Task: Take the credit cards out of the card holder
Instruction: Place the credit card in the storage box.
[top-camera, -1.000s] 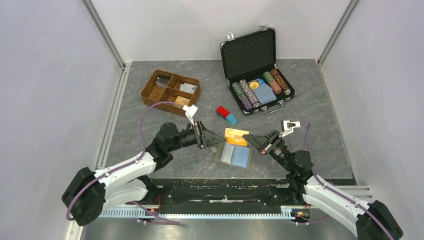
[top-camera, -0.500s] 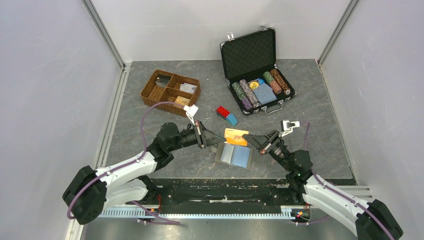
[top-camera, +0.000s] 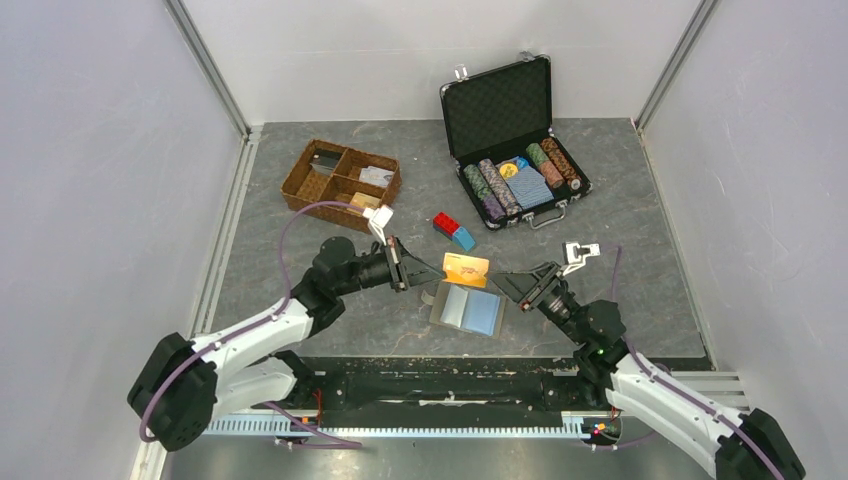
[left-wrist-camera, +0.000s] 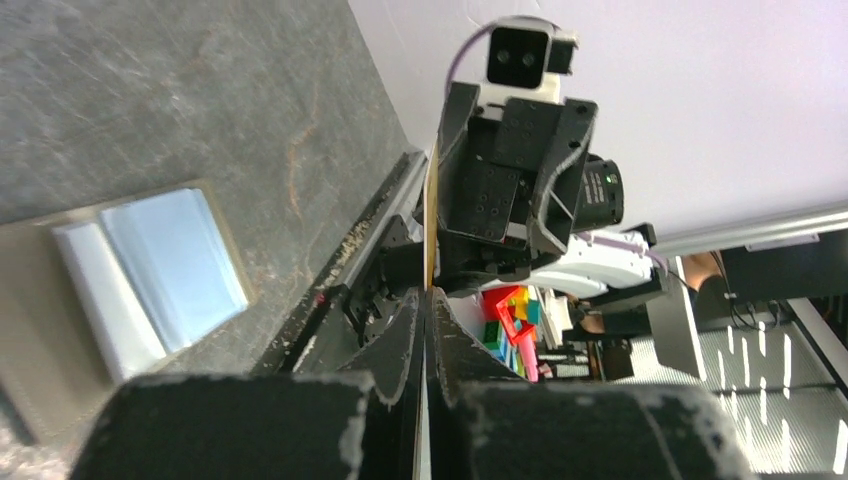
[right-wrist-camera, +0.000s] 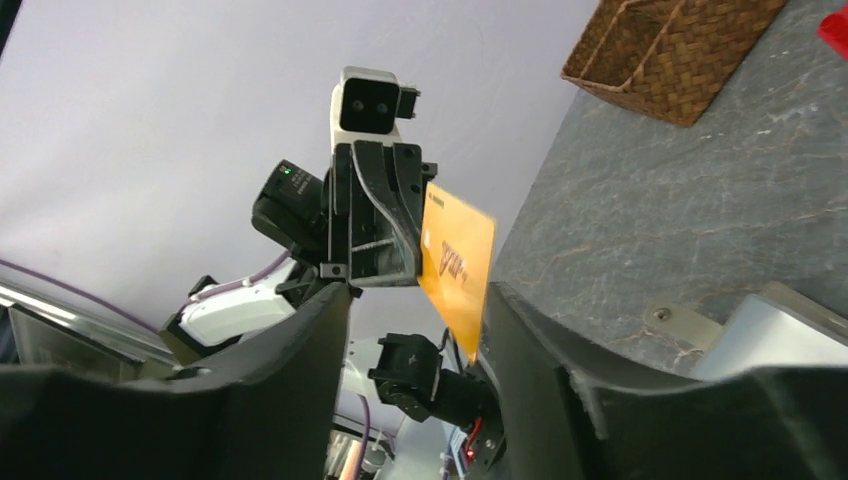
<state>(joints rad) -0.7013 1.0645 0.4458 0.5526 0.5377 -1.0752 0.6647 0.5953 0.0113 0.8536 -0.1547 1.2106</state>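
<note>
The grey desk (top-camera: 640, 270) carries a black chip case (top-camera: 500, 105) at the back right and a brown wicker tray (top-camera: 300, 185) at the back left. Both are well apart from the work, which sits near the front between the two arms. There the card holder (top-camera: 440, 305) lies open and flat, with light blue cards (top-camera: 478, 312) showing in its slots.

Just above and behind it, the orange-gold card (top-camera: 466, 269) is held off the desk. The left claw (top-camera: 428, 276) is clamped tight on one end of it; its wrist view shows the card edge-on between closed fingers. The right claw (top-camera: 500, 283) faces it from the other side with its jaws standing apart. The card's free end lies in that gap, apparently unpinched.

This looks like one card out, with the blue ones yet to come. To do this step well, the right claw should back off straight along the card's plane, so neither finger catches the free end. The left grip should stay firm, since thin slick plastic pivots easily in a pinch at one end. The card should go into the wicker tray, clear of the holder.
</note>
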